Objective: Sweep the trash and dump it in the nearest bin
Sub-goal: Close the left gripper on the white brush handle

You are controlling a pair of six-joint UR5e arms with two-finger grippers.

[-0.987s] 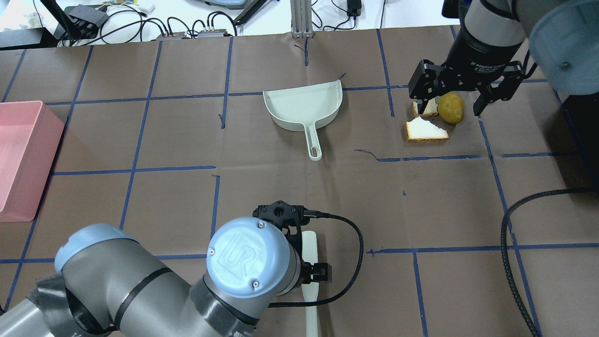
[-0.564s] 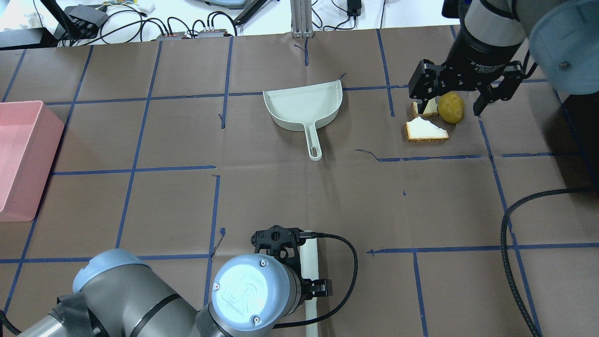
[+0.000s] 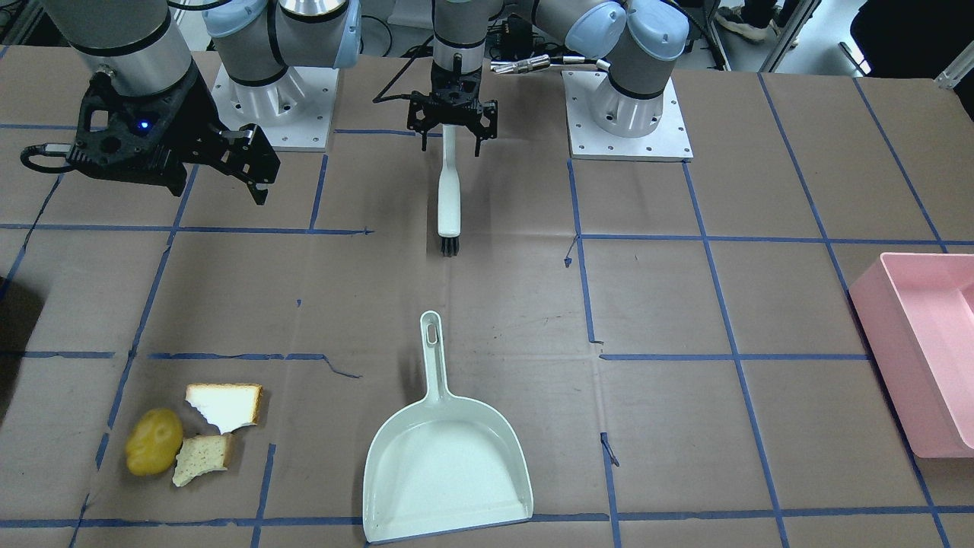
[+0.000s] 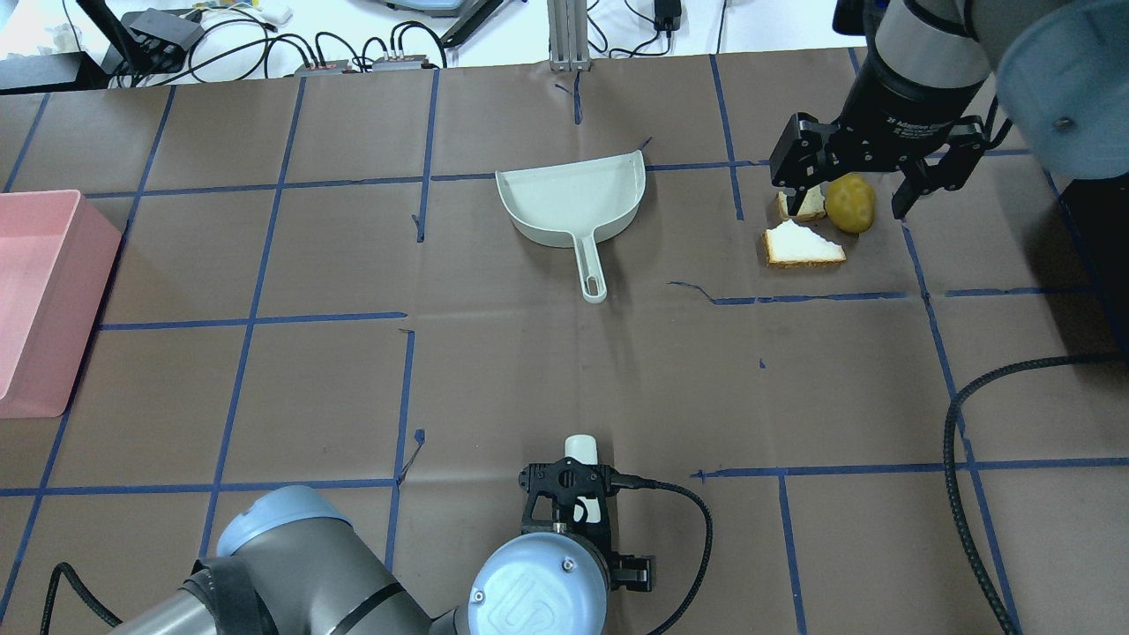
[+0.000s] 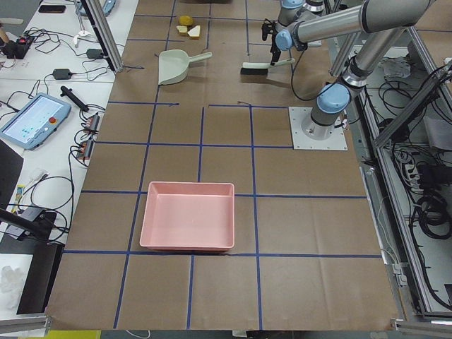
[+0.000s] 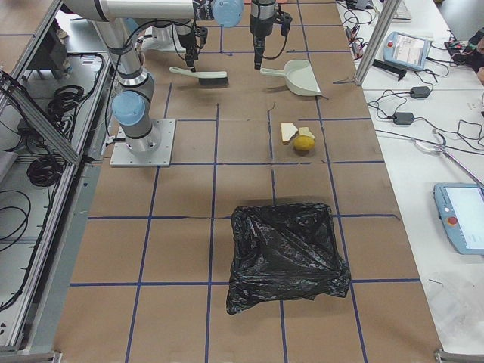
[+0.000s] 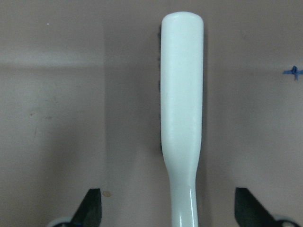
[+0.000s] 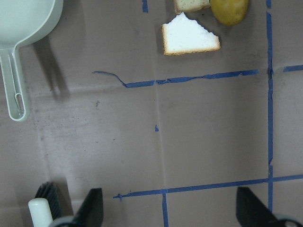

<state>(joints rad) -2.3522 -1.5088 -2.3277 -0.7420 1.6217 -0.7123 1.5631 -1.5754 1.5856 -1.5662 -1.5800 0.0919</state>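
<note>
The trash lies together at the far right of the overhead view: a yellow potato-like piece (image 4: 850, 204) and two white bread pieces (image 4: 801, 245) (image 4: 801, 207). They also show in the front view, the potato-like piece (image 3: 154, 441) next to the bread (image 3: 224, 403) (image 3: 203, 459). My right gripper (image 4: 847, 198) hangs open and empty, high above the table. My left gripper (image 3: 450, 141) is open, with one finger on each side of the white brush's (image 3: 449, 194) handle, not touching it. The left wrist view shows the brush (image 7: 182, 94) between the fingers (image 7: 90, 210). A pale green dustpan (image 4: 573, 203) lies mid-table.
A pink bin (image 4: 35, 291) stands at the table's left end. A black trash bag (image 6: 286, 253) sits at the right end, near the trash. A black cable (image 4: 961, 423) loops over the table's right side. Cables and boxes (image 4: 159, 35) lie beyond the far edge.
My left arm has drawn back toward the robot and to the right, bringing its gripper in line over the brush handle. The right arm, trash and dustpan have not moved.
</note>
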